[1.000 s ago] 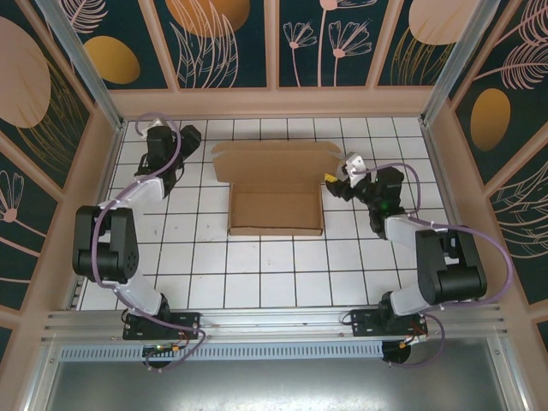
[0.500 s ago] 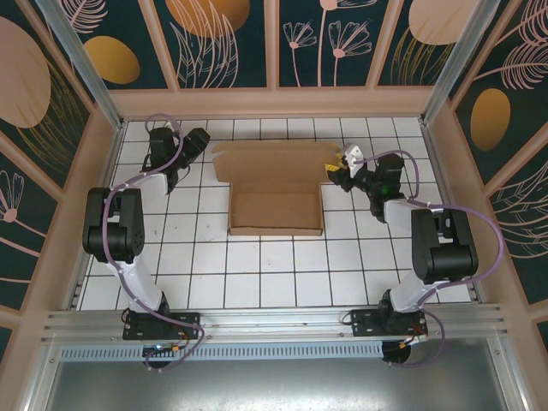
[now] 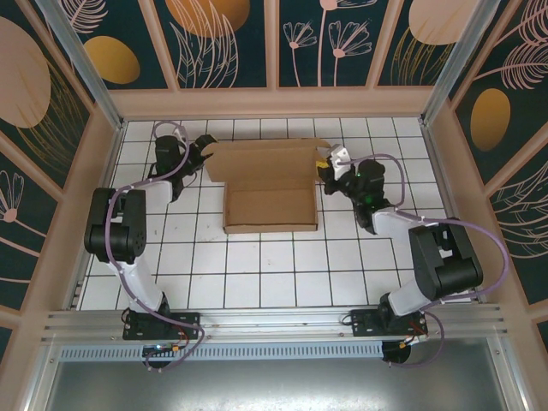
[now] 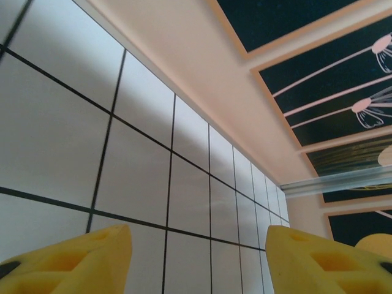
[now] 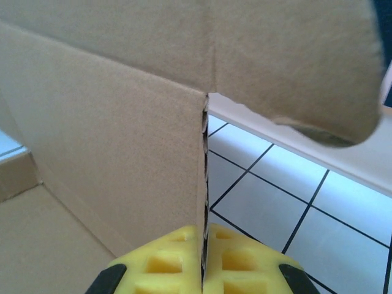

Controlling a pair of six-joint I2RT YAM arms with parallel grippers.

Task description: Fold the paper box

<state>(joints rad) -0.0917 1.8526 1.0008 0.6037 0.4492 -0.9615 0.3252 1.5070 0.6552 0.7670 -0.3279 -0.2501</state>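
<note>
A white tiled surface (image 3: 274, 274) carries the paper box (image 3: 270, 210), a plain brown corrugated cardboard blank lying toward the far side, between the two arms. Its base panel lies flat on the tiles, while the far panel (image 3: 265, 161) appears raised, with a short flap at each end.

The right tool (image 3: 328, 169) sits at the box's right far corner. Seen from the wrist, its yellow pads (image 5: 165, 263) are pressed together on the bare cut edge of an upright cardboard wall. The left tool (image 3: 202, 152) is at the opposite far corner, its pads (image 4: 79, 257) parted with only tiles between them, gripping nothing.

The board looks light and stiff across each panel, and should bend readily along its creases. The thin, exposed edges make natural pinch points. A hold low on a wall edge, close to a crease, would likely steer the fold best. A grip on one side alone may slide or swing the whole sheet across the smooth tiles, so a matching hold on the left edge seems wise. Hard squeezing near a corner could crush the fluting.
</note>
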